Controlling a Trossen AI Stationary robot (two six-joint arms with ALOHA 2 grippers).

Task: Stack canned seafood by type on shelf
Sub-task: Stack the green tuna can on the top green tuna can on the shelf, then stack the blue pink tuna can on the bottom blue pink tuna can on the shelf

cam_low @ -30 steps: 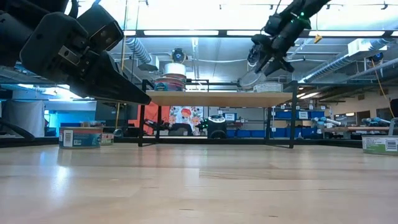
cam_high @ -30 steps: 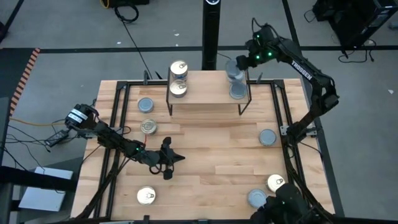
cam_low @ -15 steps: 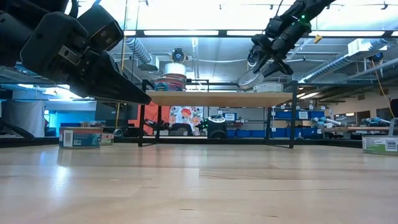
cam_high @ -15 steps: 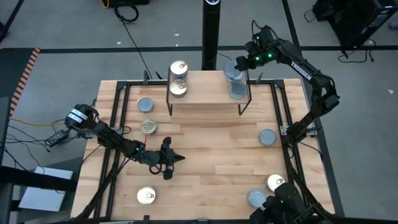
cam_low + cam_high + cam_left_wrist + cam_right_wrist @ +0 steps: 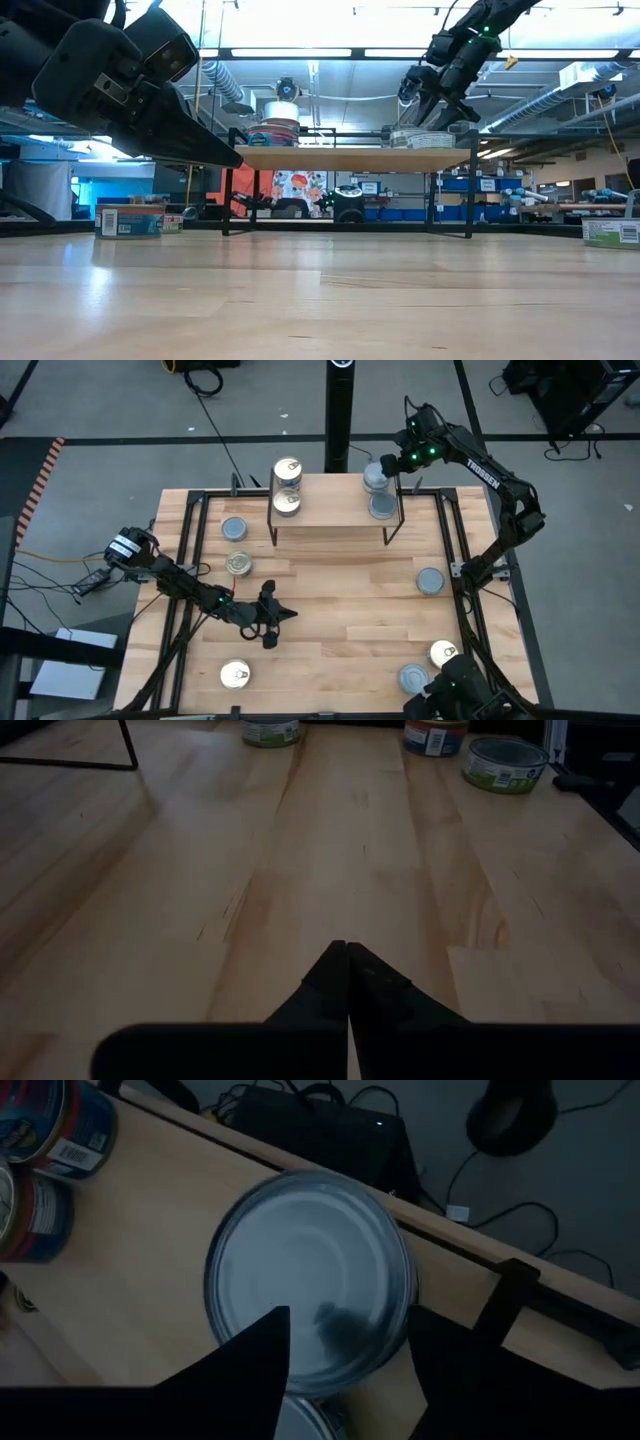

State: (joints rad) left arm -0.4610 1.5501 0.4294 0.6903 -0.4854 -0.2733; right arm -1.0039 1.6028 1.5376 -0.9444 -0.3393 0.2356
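While my right tool (image 5: 385, 463), fingers parted, is straddling the blue-grey tin (image 5: 375, 477) on the shelf (image 5: 330, 512), I am closing on it. Left tool (image 5: 270, 613), clenched, is idling over the surface (image 5: 340, 610).

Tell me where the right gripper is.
High view: the right gripper hangs over the shelf's right end, open around a blue-grey tin.
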